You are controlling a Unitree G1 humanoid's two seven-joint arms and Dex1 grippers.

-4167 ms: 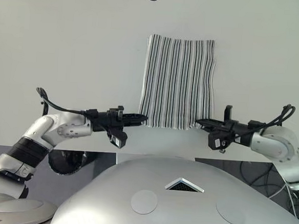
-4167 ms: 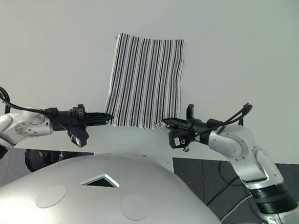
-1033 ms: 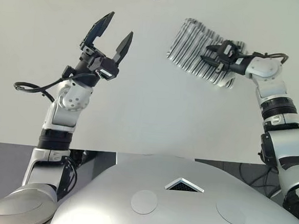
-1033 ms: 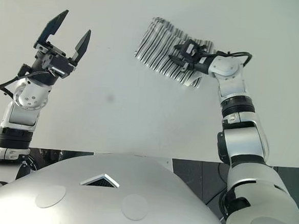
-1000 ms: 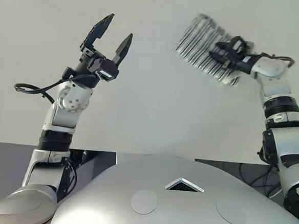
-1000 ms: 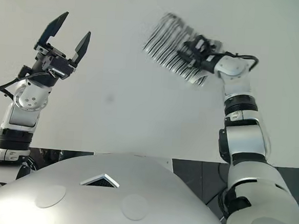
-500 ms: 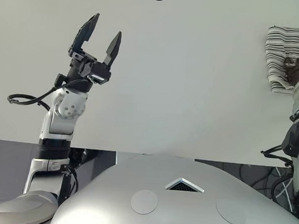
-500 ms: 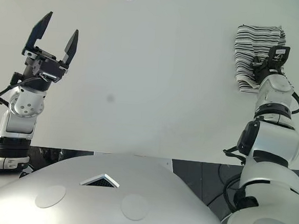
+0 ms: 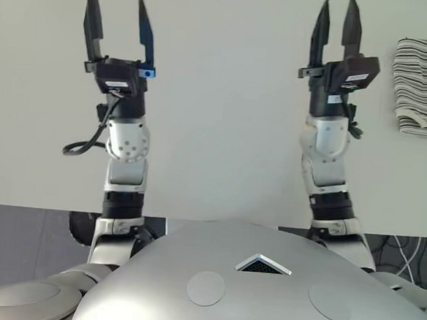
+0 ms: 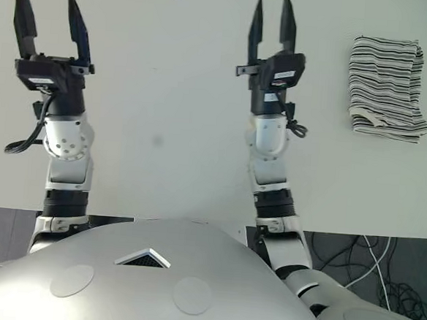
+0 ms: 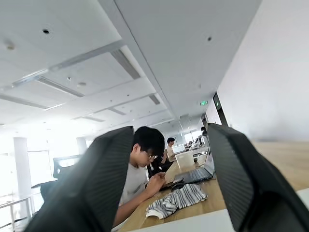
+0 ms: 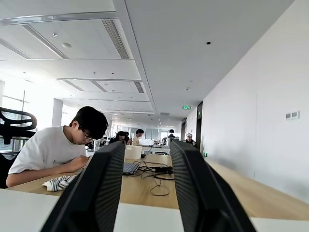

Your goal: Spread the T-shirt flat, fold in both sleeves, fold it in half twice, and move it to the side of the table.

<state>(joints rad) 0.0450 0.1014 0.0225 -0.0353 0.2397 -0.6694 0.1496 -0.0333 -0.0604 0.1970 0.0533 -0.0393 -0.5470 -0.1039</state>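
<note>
Our right gripper [image 9: 337, 13] has dropped the folded T-shirt [image 9: 425, 87] at the table [image 9: 223, 131] edge. It and our left gripper [image 9: 116, 1] stand raised, spread empty; we judge the task finished.

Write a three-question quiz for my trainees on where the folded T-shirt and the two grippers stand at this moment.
1. Multiple choice: where does the folded T-shirt lie on the table?
A. In the middle of it
B. At its right side, apart from the right gripper
C. Hanging over its near edge

2. True or false: the right gripper is shut on the T-shirt.

3. Fill in the blank: the left gripper is raised over the table with its fingers ____ and nothing between them.

Key: 1 B; 2 false; 3 open.
</note>
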